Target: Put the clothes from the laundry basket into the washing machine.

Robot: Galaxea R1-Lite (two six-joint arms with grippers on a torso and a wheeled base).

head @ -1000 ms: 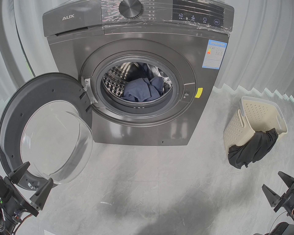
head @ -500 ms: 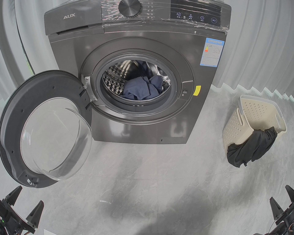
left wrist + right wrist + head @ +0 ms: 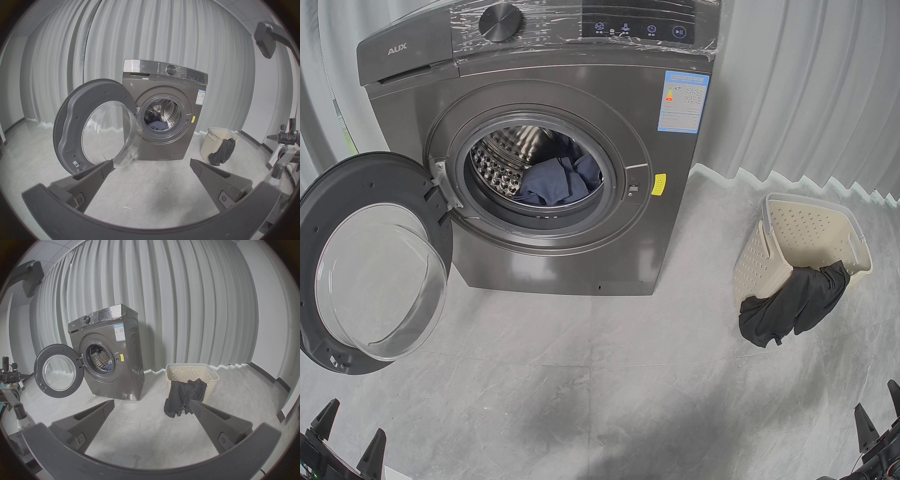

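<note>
A grey front-loading washing machine (image 3: pixel 550 94) stands ahead with its round door (image 3: pixel 369 262) swung open to the left. Blue clothes (image 3: pixel 556 181) lie inside the drum. To the right, a cream laundry basket (image 3: pixel 800 237) sits on the floor with a black garment (image 3: pixel 794 303) hanging over its front rim. My left gripper (image 3: pixel 349 437) is low at the left, open and empty, well short of the door. My right gripper (image 3: pixel 884 415) is low at the right, open and empty, short of the basket (image 3: pixel 192 372) and black garment (image 3: pixel 184 396).
Grey tiled floor (image 3: pixel 600 375) lies open between me and the machine. Pale pleated curtains (image 3: pixel 812 87) close off the back and sides. The open door (image 3: pixel 93 125) juts out over the floor on the left.
The whole head view has shifted, so the camera moved: machine and basket now sit further left. Both grippers have dropped lower in the picture, the left one away from the door.
</note>
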